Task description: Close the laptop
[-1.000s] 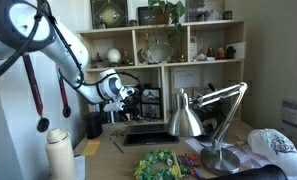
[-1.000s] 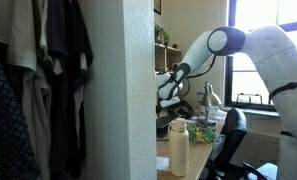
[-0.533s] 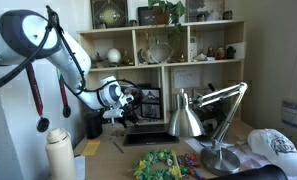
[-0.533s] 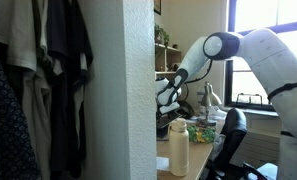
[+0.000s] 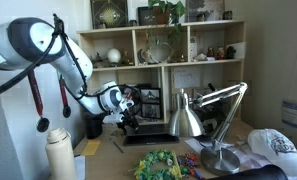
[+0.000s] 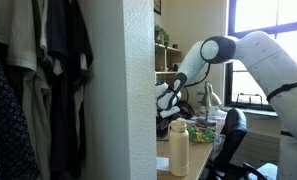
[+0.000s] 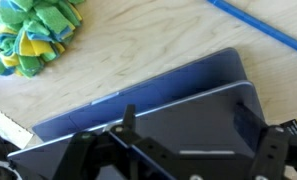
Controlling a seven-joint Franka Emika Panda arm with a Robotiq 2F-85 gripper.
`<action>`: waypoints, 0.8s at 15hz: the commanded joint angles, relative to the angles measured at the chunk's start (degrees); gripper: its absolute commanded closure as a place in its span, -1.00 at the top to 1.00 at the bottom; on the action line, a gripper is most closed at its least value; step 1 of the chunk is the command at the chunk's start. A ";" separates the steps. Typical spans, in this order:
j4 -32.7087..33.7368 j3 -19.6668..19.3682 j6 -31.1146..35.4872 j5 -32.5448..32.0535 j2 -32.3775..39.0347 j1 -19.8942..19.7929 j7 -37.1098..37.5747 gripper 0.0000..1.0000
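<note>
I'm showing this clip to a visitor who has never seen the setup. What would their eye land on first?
Probably the big white robot arm bending in from the side in an exterior view, its gripper low in front of the cluttered shelf. Next comes the silver lamp beside it. In the wrist view, the laptop stands out with its lid almost down, near a bright green and yellow cloth.

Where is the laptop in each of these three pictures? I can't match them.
In an exterior view: the laptop sits low, left of the lamp.
In an exterior view: too small to make out, somewhere below the gripper.
Wrist view: across the middle.
Shared landmark: the green-yellow cloth.
</note>
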 commanded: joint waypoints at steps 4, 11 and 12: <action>0.10 -1.78 -1.46 -1.23 -0.52 1.60 2.11 1.00; 6.63 -0.90 -5.85 -0.04 5.45 1.74 1.40 1.00; 7.54 -1.02 -5.90 -0.04 6.32 1.95 1.50 1.00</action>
